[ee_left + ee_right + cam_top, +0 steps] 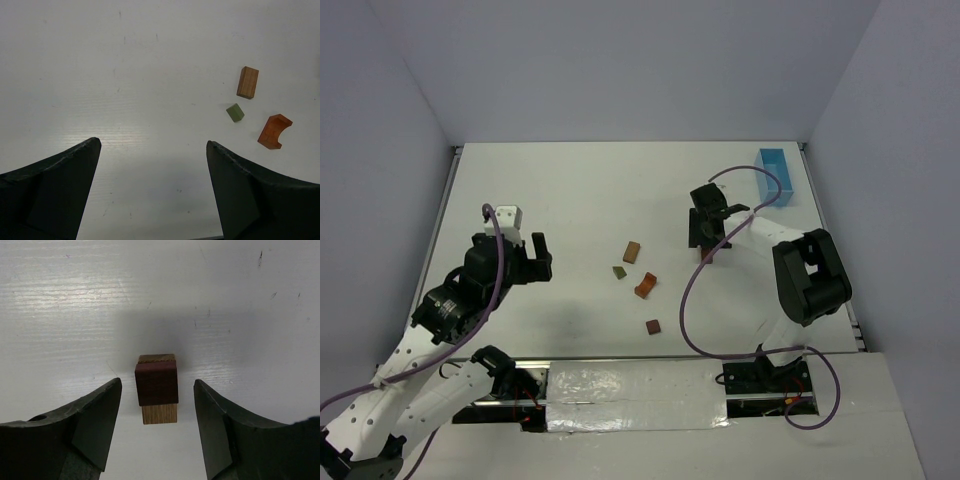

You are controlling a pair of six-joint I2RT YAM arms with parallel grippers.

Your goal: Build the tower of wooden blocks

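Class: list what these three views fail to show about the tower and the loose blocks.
- Top view: the tower is almost wholly hidden under the right end effector, and what shows is too small to count layers.
- Right wrist view: the dark top block covers most of what lies beneath it, so the number of blocks is unclear.
- Left wrist view: the tower falls outside the frame.

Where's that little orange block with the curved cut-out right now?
In the top view the orange block lies on the table near its middle, just right of the olive-green block and lower in the picture than the brown block.
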